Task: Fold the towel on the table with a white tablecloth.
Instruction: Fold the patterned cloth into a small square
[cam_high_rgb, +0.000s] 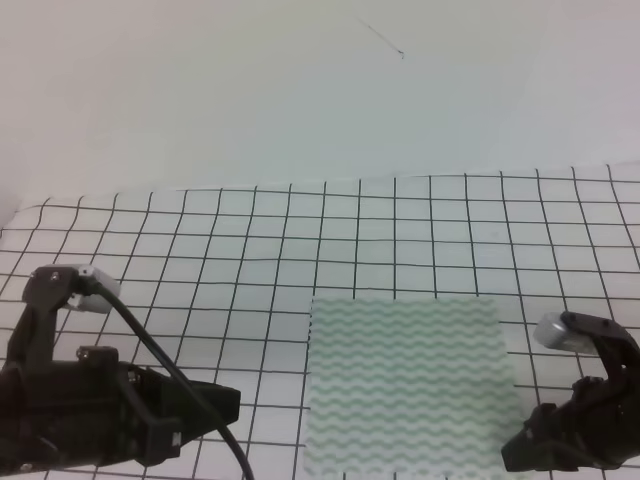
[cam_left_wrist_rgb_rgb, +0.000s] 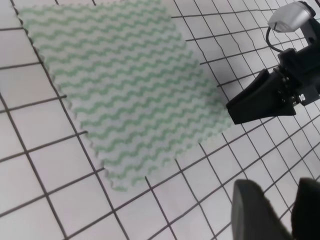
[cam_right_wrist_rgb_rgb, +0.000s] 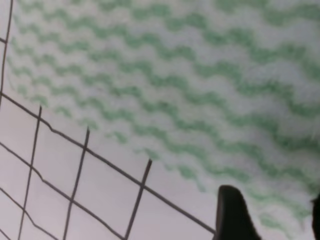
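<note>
The towel (cam_high_rgb: 408, 385) is lying flat and unfolded on the tablecloth (cam_high_rgb: 300, 230), toward the near edge of the table (cam_high_rgb: 150, 215) and right of its middle, its green wavy stripes running parallel to that near edge. Its near edge is reaching the bottom of the exterior high view, so I cannot tell how close it is to the table's near edge. My right gripper (cam_high_rgb: 522, 448) is hovering just beside the towel's near right corner; in the left wrist view, the right gripper (cam_left_wrist_rgb_rgb: 239, 107) is pointing its tip at the towel's (cam_left_wrist_rgb_rgb: 120, 85) edge, with the jaws looking close together, though I cannot tell whether they are fully closed. In the right wrist view, one dark fingertip (cam_right_wrist_rgb_rgb: 232, 212) is showing over the towel's (cam_right_wrist_rgb_rgb: 200, 75) scalloped edge, with a second at the frame's right border. My left gripper (cam_high_rgb: 225, 405) is sitting low near the table's near left side, well apart from the towel, holding nothing; two dark fingers (cam_left_wrist_rgb_rgb: 257, 212) with a gap between them are showing in the left wrist view.
</note>
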